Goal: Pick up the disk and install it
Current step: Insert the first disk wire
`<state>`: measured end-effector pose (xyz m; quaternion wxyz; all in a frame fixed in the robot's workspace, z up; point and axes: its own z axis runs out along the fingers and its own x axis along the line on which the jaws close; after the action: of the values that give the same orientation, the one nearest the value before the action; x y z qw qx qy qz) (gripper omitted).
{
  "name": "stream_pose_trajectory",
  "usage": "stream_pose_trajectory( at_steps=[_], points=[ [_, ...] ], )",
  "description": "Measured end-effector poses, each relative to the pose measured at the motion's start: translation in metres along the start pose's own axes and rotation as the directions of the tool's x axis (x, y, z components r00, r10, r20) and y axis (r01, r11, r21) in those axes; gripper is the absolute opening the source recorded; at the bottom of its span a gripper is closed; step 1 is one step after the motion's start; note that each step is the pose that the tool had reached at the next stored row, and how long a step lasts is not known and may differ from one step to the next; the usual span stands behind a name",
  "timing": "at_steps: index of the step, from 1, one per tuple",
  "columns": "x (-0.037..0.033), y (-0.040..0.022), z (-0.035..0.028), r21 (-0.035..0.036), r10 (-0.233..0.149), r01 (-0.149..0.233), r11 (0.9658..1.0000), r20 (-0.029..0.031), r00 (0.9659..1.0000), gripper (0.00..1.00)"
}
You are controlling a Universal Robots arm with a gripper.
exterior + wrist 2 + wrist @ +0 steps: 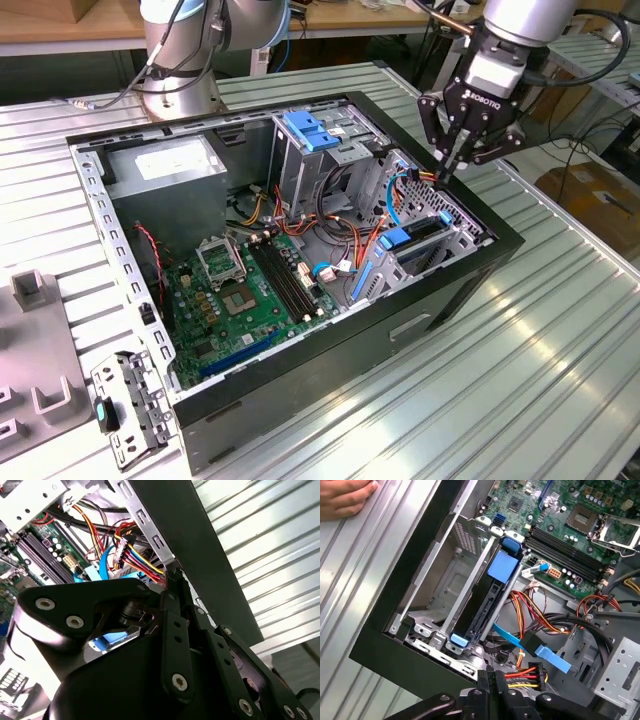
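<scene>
The open computer case (300, 250) lies on its side on the ribbed metal bench (560, 340), filling the middle of the exterior view. The disk (415, 245) already sits upright in the drive bay at the case's right end in that view, its blue carrier rail and blue tab showing above the metal cage. In the first wrist view the disk (490, 597) runs diagonally through the middle of the frame, slotted between silver bay walls, with a blue tab at each end.

The claw (452, 165) hangs in the upper right of the exterior view, just above the case's far right edge, its black fingers nearly closed on a power connector. The connector belongs to the bundle of coloured power wires (420, 175) beside the bay. In the first wrist view the closed fingertips (492, 680) hold that power connector (527, 675) at the bottom centre.

A person's hand (345, 497) rests on the bench in the upper left corner of the first wrist view. The green motherboard (245, 290) lies left of centre in the exterior view.
</scene>
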<state>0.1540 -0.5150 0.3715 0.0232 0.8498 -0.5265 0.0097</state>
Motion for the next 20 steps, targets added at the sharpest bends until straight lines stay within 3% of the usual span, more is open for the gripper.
stream_pose_trajectory(
  at_steps=[8,11,13,17,20],
  points=[
    [-0.0016,0.0031,0.0004,-0.0021,0.050,-0.050,0.9988,0.0013,0.9988,0.16],
    [-0.0016,0.0032,0.0009,-0.0044,0.104,-0.104,0.9946,0.0028,0.9946,0.16],
    [-0.0016,0.0031,0.0016,-0.0070,0.162,-0.162,0.9868,0.0043,0.9868,0.16],
    [-0.0017,0.0031,0.0025,-0.0097,0.220,-0.220,0.9754,0.0054,0.9754,0.16],
    [-0.0022,0.0042,0.0030,-0.0099,0.226,-0.226,0.9741,0.0058,0.9741,0.16]
  ],
)
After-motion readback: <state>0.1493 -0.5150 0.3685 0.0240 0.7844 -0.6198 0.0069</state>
